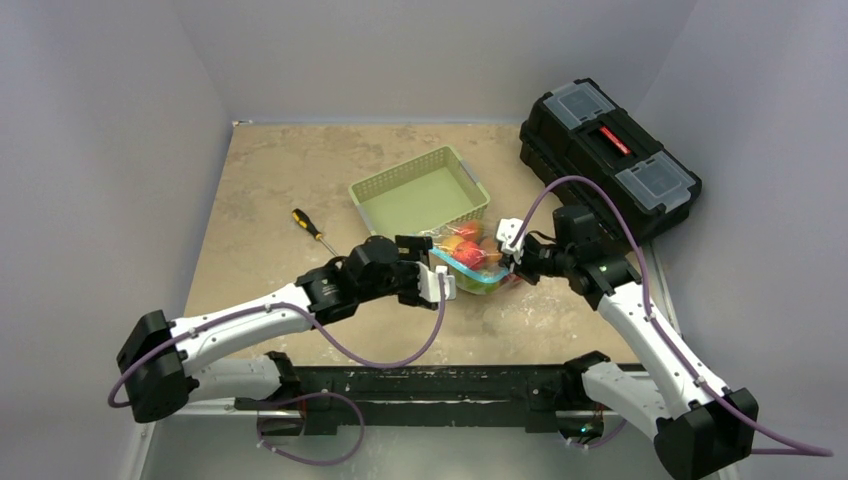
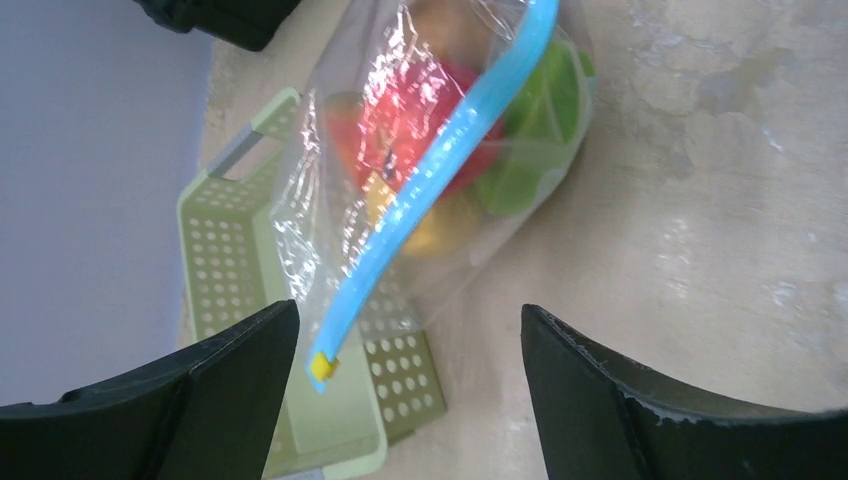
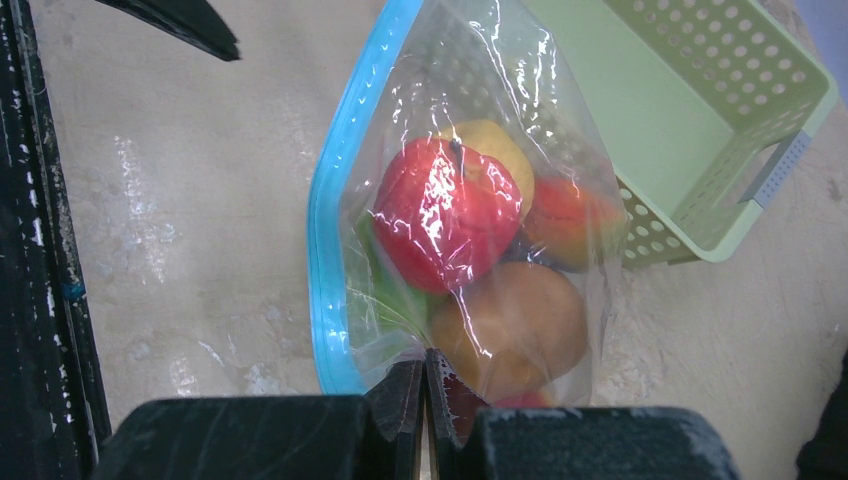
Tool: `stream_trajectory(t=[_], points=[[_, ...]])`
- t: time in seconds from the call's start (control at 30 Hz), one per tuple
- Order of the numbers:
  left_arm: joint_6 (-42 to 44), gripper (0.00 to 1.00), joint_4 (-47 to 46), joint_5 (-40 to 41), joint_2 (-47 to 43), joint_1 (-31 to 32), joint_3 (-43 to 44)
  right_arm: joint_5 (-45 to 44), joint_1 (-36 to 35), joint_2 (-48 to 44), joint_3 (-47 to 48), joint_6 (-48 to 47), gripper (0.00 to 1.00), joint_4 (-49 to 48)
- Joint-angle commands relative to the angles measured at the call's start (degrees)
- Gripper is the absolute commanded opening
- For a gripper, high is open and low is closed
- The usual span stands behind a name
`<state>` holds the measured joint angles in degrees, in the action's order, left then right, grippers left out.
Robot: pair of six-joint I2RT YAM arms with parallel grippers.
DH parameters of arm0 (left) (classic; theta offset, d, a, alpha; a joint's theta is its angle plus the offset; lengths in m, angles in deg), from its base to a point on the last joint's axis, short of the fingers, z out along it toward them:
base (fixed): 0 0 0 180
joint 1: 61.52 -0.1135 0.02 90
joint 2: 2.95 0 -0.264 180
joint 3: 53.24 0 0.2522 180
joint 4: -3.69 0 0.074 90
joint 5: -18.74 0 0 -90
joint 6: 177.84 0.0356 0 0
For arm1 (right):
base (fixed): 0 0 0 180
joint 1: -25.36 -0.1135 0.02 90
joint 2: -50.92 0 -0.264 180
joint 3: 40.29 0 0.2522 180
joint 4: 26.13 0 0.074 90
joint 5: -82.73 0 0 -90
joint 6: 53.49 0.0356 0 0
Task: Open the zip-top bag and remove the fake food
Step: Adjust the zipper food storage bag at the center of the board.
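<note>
Overhead, from the fixed camera: the zip-top bag [image 1: 470, 262] sits between the two tools, just in front of the green basket [image 1: 420, 190] on the table [image 1: 270, 180]. The left gripper [image 1: 437, 281] stands at the bag's left end and the right gripper [image 1: 513, 250] at its right end. A screwdriver [image 1: 313, 231] lies left of the basket. A black toolbox [image 1: 610, 155] occupies the far right corner.

Left wrist view: the left gripper [image 2: 410, 395] has its jaws wide apart with nothing clamped. The bag [image 2: 330, 200] lies ahead of it, its light-blue zipper strip [image 2: 440, 170] running diagonally. The yellow slider [image 2: 320, 367] is just beside one finger [image 2: 200, 400]; contact cannot be confirmed. The fake food [image 2: 420, 120], red, yellow and green, is inside the bag. The basket [image 2: 230, 280] shows behind.

Right wrist view: the right gripper [image 3: 425, 395] is closed tight, pinching the bag's [image 3: 560, 130] clear film. The fake food [image 3: 445, 215] remains inside: red, yellow, orange and brown pieces. The basket [image 3: 700, 100] stands beyond, at upper right.
</note>
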<state>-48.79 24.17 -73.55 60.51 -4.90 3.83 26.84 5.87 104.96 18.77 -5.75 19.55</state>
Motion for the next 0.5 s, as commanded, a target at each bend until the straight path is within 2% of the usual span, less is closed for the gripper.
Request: stream_trajectory(t=[0.0, 0.2, 0.37, 0.47], points=[[7.4, 0.78, -11.3, 2.1, 5.0, -0.5, 4.2, 1.7, 0.3, -1.0, 0.3, -0.5, 0.00, -0.5], [8.1, 0.63, -11.9, 3.8, 9.6, -0.5, 5.5, 2.2, 0.3, -1.2, 0.2, -0.4, 0.00, -0.5], [7.4, 0.39, -10.7, 5.1, 12.4, -0.5, 6.4, 2.3, 0.2, -1.2, 0.5, -0.4, 0.00, -0.2], [6.8, 0.18, -10.9, 5.4, 12.5, -0.5, 6.0, 2.6, 0.3, -1.5, 0.8, -0.3, 0.00, 0.1]])
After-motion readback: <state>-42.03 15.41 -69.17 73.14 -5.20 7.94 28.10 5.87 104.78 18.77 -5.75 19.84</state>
